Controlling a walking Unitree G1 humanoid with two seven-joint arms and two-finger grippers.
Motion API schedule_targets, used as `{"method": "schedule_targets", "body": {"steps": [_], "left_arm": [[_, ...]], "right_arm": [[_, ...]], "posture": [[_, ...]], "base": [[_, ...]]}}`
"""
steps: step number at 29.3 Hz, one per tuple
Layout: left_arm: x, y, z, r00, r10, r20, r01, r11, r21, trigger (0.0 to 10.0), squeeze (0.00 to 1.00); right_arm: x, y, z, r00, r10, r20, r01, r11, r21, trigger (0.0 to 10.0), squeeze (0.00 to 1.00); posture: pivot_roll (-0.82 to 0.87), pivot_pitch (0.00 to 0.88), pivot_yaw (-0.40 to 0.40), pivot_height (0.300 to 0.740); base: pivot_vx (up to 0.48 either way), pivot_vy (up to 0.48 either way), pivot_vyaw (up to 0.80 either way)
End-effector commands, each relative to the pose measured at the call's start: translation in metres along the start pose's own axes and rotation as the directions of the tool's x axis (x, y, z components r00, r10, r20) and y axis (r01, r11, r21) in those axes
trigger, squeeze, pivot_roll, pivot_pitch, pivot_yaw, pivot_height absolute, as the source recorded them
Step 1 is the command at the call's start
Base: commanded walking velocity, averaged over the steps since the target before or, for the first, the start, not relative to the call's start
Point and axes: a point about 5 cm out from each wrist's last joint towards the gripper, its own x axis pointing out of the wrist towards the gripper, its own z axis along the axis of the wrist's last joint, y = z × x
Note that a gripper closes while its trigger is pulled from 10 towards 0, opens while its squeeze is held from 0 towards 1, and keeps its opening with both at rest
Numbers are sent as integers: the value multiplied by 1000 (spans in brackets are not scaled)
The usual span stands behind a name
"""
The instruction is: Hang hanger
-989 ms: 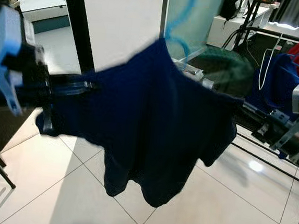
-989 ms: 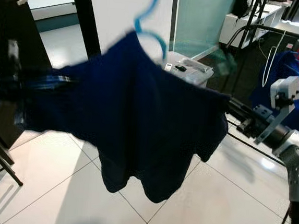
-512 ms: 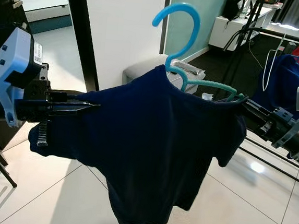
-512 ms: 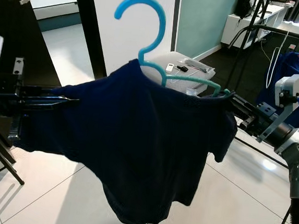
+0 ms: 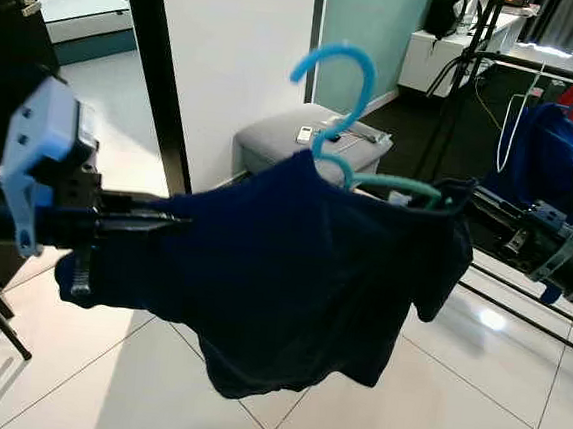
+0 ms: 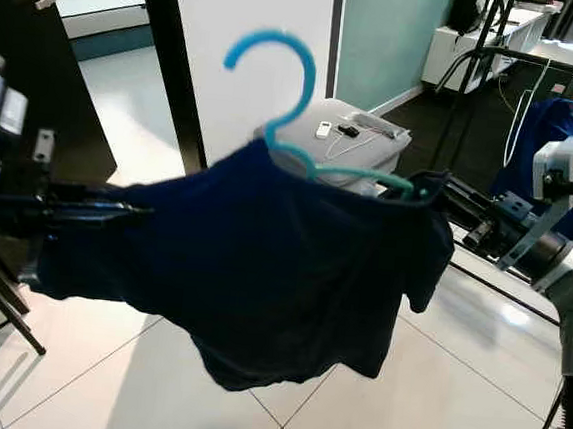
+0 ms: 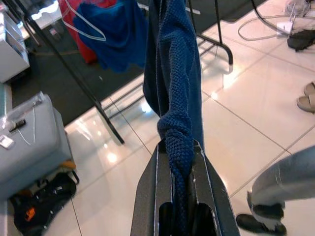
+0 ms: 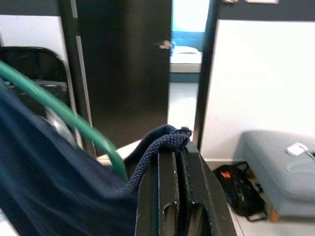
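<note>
Open white tile floor (image 5: 430, 408) lower right, black door frame (image 5: 153, 72) upper left, navy knit shirt (image 5: 291, 275) on blue-green hanger (image 5: 348, 89) mid-frame — left gripper (image 7: 179, 162) and right gripper (image 8: 172, 157) each clamped on a shirt edge.

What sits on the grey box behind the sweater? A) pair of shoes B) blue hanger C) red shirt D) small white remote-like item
D: a small white remote-like item lies on top of the grey box, seen behind the dark blue sweater that the left gripper and right gripper hold stretched on the blue hanger.
</note>
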Motion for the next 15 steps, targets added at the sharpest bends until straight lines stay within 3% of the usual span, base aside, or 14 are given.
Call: {"method": "schedule_targets", "body": {"steps": [1,6,15], "left_arm": [[2,-3,1,1000,-18,-25,18,1000,19,0,0],[12,-6,-7,999,-25,-35,26,1000,9,0,0],[14,2,-9,997,63,-31,-62,997,42,0,0]], "right_arm": [[7,6,11,997,68,21,-67,997,-28,0,0],[20,19,22,977,214,-3,-214,975,-56,0,0],[29,21,34,966,260,-12,-260,961,-99,0,0]], "posture": [[-41,0,13,740],[-44,0,10,740],[-45,0,3,740]], "base": [[0,0,0],[0,0,0],[0,0,0]]}}
